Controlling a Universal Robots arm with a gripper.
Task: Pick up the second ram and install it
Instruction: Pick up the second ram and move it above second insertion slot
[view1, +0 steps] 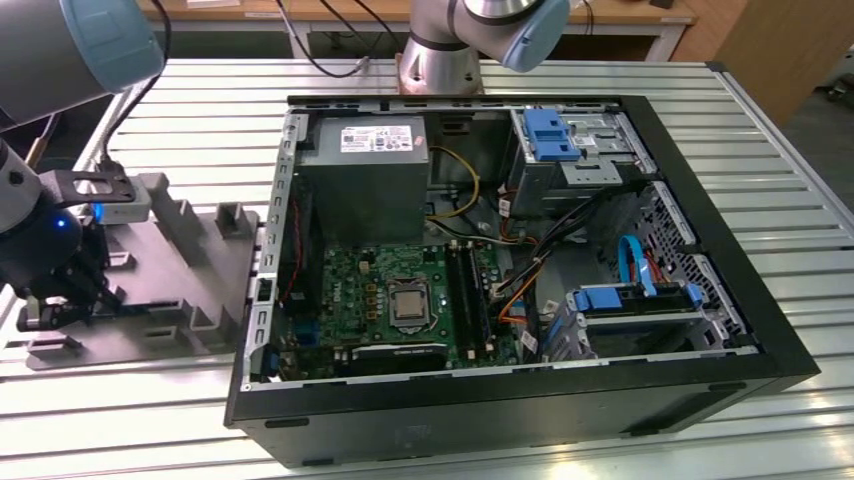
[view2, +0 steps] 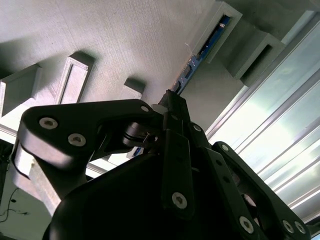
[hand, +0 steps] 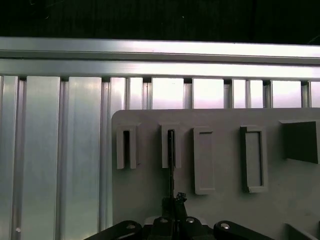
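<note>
The second ram (view2: 202, 50) is a thin blue circuit-board stick standing on edge in a slot of the grey holder (view2: 125, 40). In the first wrist view the ram (hand: 171, 165) shows edge-on as a dark thin line, one end sitting in a slot block of the holder (hand: 225, 200). My gripper (view2: 170, 100) has its black fingers drawn together on the near end of the stick, and its tips (hand: 173, 199) meet around that edge. In the exterior view the gripper (view1: 54, 305) hangs low over the holder (view1: 187, 270), at the exterior view's left.
An open black computer case (view1: 507, 390) lies beside the holder, with a green motherboard (view1: 387, 290), black memory slots (view1: 467, 285), a grey power-supply box (view1: 360, 170) and blue drive brackets (view1: 550, 135). The ribbed metal table (view1: 747, 130) runs under everything. Another arm's base (view1: 441, 60) stands behind the case.
</note>
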